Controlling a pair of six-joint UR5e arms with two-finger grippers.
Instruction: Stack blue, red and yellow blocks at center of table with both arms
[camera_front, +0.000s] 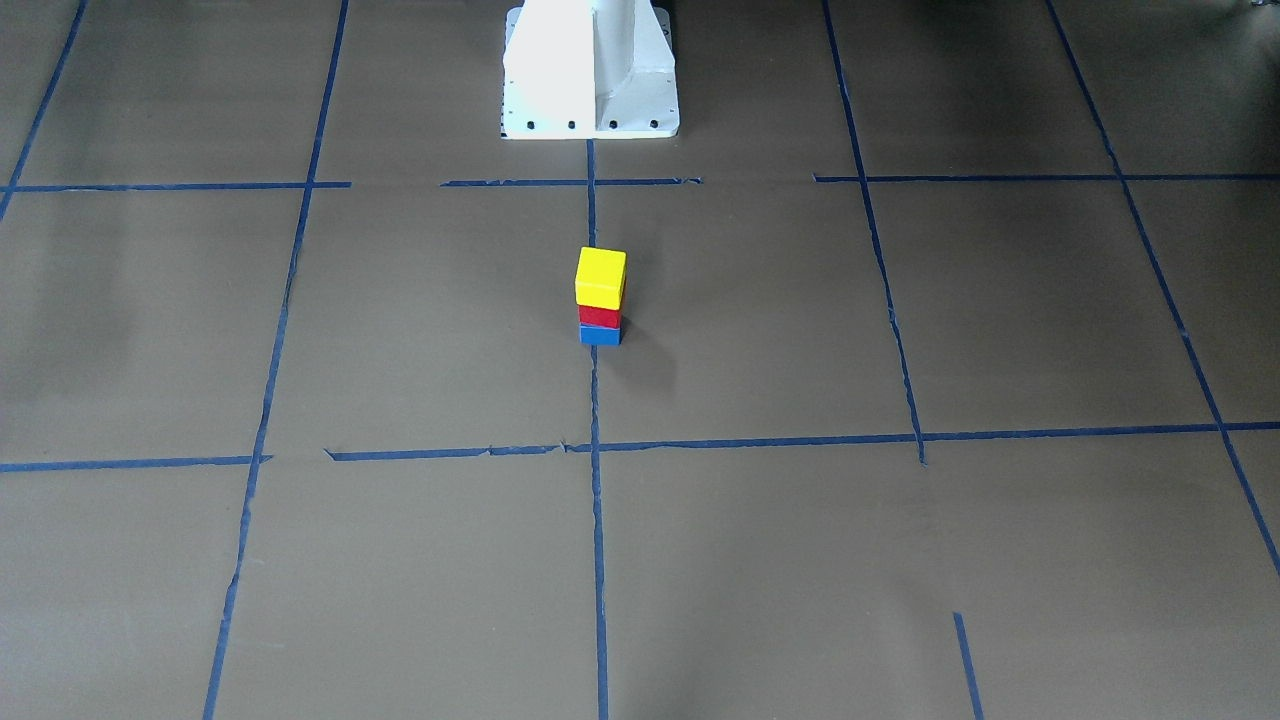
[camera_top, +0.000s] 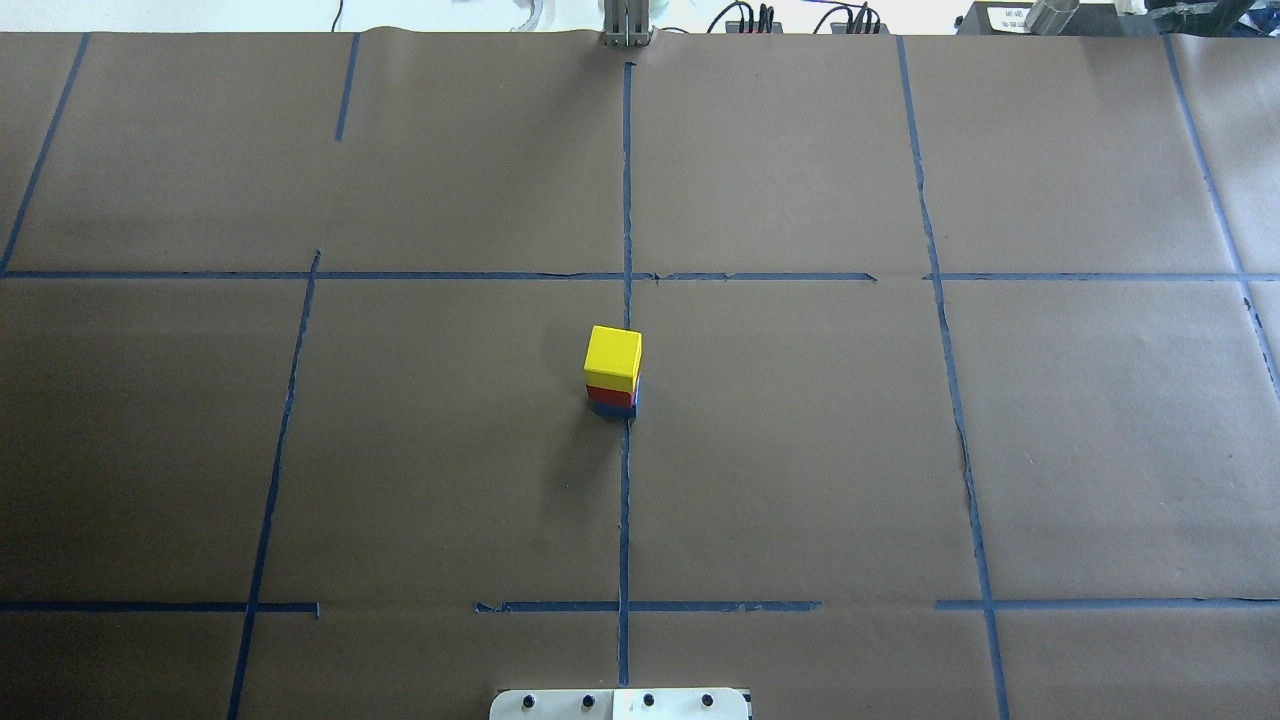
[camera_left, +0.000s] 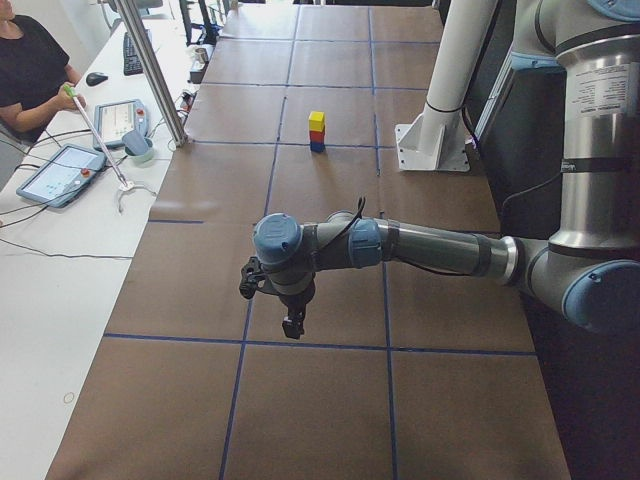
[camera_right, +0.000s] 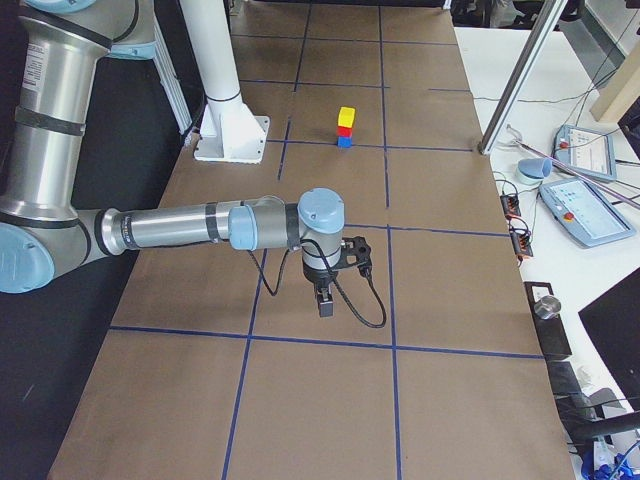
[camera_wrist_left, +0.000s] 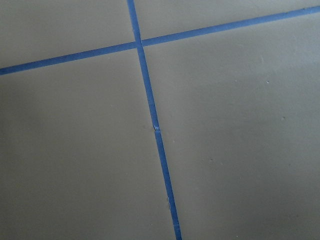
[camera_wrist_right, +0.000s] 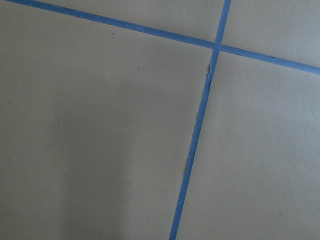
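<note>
Three blocks stand stacked at centre frame in the front-facing view: the yellow block (camera_front: 600, 275) on the red block (camera_front: 599, 317) on the blue block (camera_front: 600, 335). They sit on the brown desk (camera_front: 900, 560), over a blue tape line (camera_front: 597, 520), below the white pedestal (camera_front: 590, 70) at top centre. Overhead, the stack stands at mid-frame on the central line.

From the left side, the left arm (camera_left: 420, 245) stretches across the lower centre, its jaws pointing down, well apart from the stack at upper centre. A person (camera_left: 30, 70) sits at upper left. From the right side, the right arm (camera_right: 190, 228) reaches likewise. How far either arm's jaws are open cannot be told. Both wrist views show only desk and crossing tape.
</note>
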